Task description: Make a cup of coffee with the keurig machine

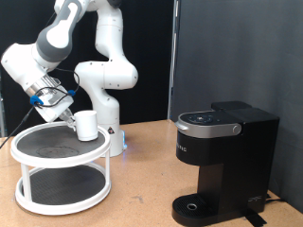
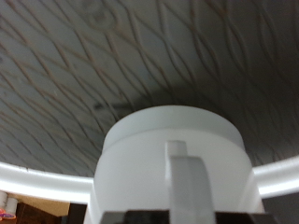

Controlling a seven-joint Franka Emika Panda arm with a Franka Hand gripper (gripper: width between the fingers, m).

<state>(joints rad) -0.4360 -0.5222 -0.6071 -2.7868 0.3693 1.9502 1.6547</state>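
Note:
The cup, a small white mug, stands upright on the top shelf of a round white two-tier stand at the exterior view's left. My gripper is right against the cup's left side, at the height of its upper half. In the wrist view the cup fills the lower middle of the frame with its handle facing the camera, very close. My fingertips show at the bottom edge there. The keurig machine, black with its lid down, stands at the exterior view's right, far from the cup.
The stand's top shelf is dark mesh with a white rim. The robot's base rises just behind the stand. Bare wooden tabletop lies between the stand and the machine. A black curtain hangs behind.

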